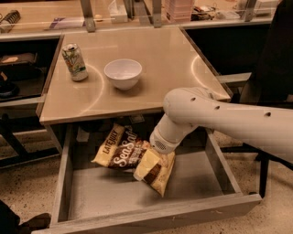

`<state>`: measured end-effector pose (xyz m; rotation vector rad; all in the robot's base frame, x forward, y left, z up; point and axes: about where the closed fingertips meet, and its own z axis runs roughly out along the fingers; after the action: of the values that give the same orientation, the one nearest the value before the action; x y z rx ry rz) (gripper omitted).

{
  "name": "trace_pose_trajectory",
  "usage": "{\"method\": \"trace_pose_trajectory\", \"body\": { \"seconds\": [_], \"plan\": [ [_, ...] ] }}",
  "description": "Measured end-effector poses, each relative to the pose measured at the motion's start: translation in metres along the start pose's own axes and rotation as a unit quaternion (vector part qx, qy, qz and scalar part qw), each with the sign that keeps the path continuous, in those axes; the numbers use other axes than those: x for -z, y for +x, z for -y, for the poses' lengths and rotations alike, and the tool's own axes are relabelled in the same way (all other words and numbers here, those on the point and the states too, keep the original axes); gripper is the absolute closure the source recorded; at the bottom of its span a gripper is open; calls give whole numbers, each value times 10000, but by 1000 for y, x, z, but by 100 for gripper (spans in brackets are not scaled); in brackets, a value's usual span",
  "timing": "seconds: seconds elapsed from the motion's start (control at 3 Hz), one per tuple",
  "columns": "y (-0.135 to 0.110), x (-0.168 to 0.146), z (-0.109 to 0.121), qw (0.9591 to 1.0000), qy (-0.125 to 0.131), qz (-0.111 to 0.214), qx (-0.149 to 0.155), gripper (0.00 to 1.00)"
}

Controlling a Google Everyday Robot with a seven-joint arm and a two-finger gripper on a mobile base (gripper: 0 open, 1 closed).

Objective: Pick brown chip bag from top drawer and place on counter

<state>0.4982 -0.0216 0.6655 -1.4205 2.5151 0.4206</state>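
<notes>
The brown chip bag, dark brown and tan with white "Sea Salt" script, lies crumpled on the flat bottom of the open top drawer, towards its back middle. My white arm reaches in from the right under the counter's front edge. The gripper is at the arm's end, down in the drawer right at the bag's upper right part, and its tan finger shows below the round wrist. Whether it touches the bag cannot be seen.
A white bowl and a drink can stand on the counter's left half. A long pale bench with metal posts runs behind. A dark chair is at the right. The drawer's front wall sticks out towards me.
</notes>
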Motion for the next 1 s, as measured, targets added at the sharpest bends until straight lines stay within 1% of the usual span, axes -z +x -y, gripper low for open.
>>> {"method": "trace_pose_trajectory", "body": {
  "seconds": [0.33, 1.0],
  "plan": [
    [-10, -9, -6, 9999, -103, 12, 38, 0],
    [-18, -41, -10, 9995, -303, -27, 121, 0]
  ]
}}
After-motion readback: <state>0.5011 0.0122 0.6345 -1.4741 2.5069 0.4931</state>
